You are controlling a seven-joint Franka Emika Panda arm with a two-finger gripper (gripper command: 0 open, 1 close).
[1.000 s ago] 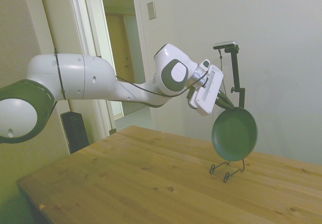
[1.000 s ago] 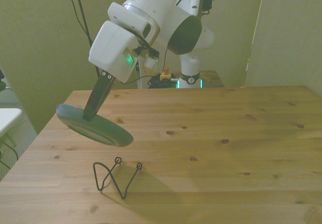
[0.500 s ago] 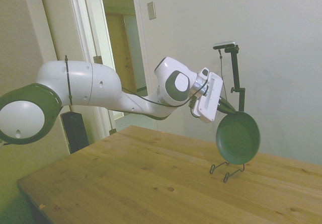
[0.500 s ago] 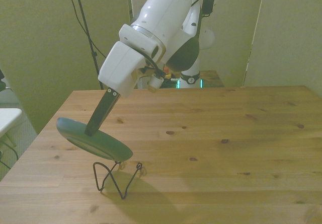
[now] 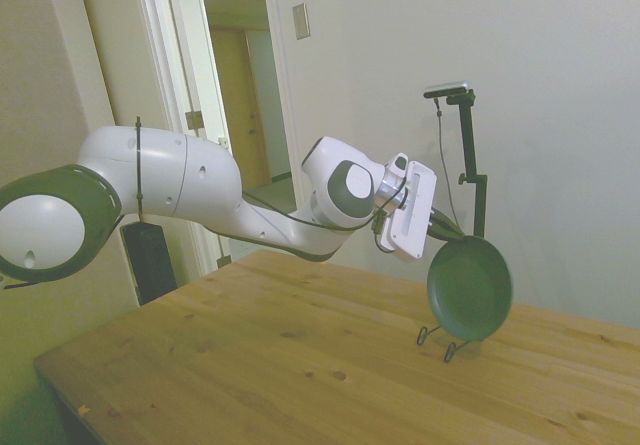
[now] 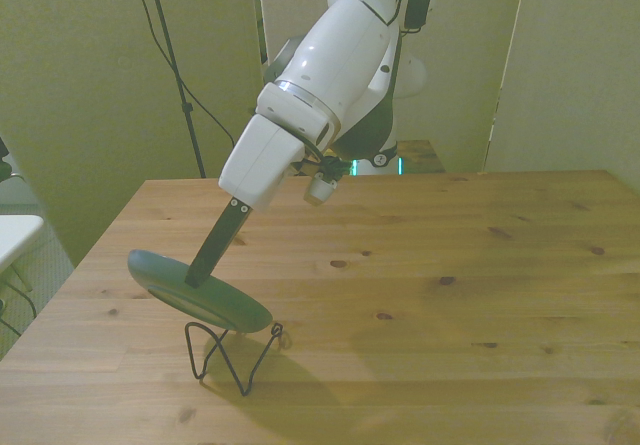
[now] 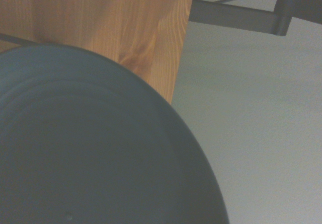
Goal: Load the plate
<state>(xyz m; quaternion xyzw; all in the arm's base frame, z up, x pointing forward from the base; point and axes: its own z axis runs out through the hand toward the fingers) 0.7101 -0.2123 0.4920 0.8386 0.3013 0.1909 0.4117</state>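
The plate (image 6: 200,293) is gripped at its upper rim by the gripper (image 6: 205,270) near the front view's left, held on edge and tilted, its lower rim at the top of the wire rack (image 6: 232,355) on the table (image 6: 450,295).

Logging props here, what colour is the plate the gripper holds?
Plain dark green plate, matte, no pattern; clearest in the side view.

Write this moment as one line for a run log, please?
gripper: shut on plate | plate: on edge, tilted, at wire rack | rack: on wooden table | seated: cannot tell
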